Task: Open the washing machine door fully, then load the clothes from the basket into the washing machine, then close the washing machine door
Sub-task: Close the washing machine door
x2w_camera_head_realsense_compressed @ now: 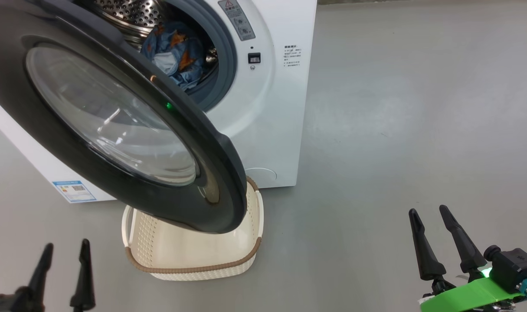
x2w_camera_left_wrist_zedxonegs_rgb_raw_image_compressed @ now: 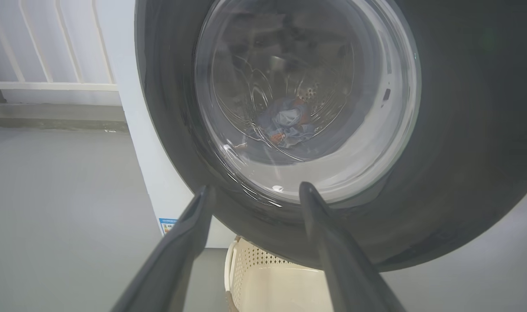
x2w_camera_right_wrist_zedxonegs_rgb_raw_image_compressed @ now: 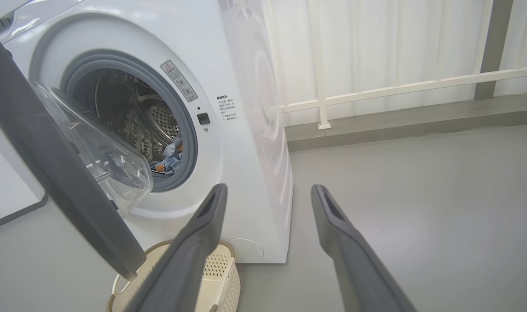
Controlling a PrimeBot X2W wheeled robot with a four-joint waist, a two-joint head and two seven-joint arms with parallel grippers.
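Both spread wide, empty: L gripper [x2w_camera_head_realsense_compressed: 68, 243] facing door [x2w_camera_head_realsense_compressed: 116, 117], R gripper [x2w_camera_head_realsense_compressed: 428, 209] well right.

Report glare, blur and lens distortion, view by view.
Head view: white streaks of glare on the glass of the washing machine door, a small green glint on its rim. Left wrist view: the clothes look dim and warped through that glass; the left gripper's fingers are soft. Right wrist view: wide-angle bending curves the railing and the washing machine.
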